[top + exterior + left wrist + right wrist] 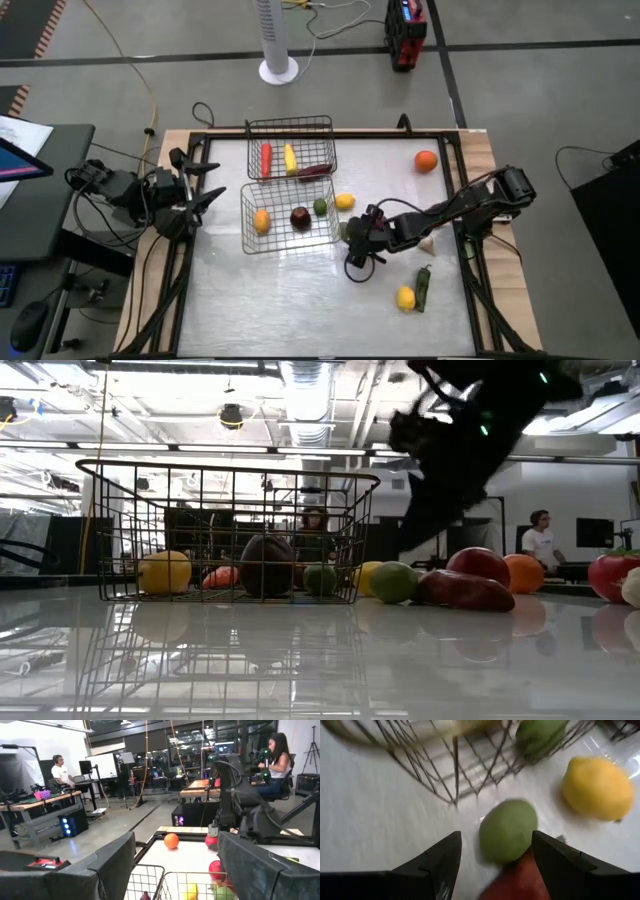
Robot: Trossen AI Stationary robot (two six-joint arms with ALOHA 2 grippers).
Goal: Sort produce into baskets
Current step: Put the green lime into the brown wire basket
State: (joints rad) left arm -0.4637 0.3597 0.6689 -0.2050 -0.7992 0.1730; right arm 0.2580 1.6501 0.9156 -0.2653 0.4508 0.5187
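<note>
My right gripper (352, 250) is open, pointing down just off the near basket's (290, 215) right near corner. In the right wrist view its fingers stand on either side of a green round fruit (507, 831) that rests on the table against a red fruit (520, 880); I see no touch. The near basket holds an orange-yellow mango (262, 220), a dark red apple (300, 217) and a green lime (320, 207). The far basket (290, 148) holds a red piece, a yellow corn and a dark chili. My left gripper (205, 198) waits open at the table's left edge.
Loose on the table: a yellow lemon (345, 201) beside the near basket, an orange (426, 160) at the far right, another lemon (405, 297) and a green pepper (424, 287) near the front right. The table's near left part holds nothing.
</note>
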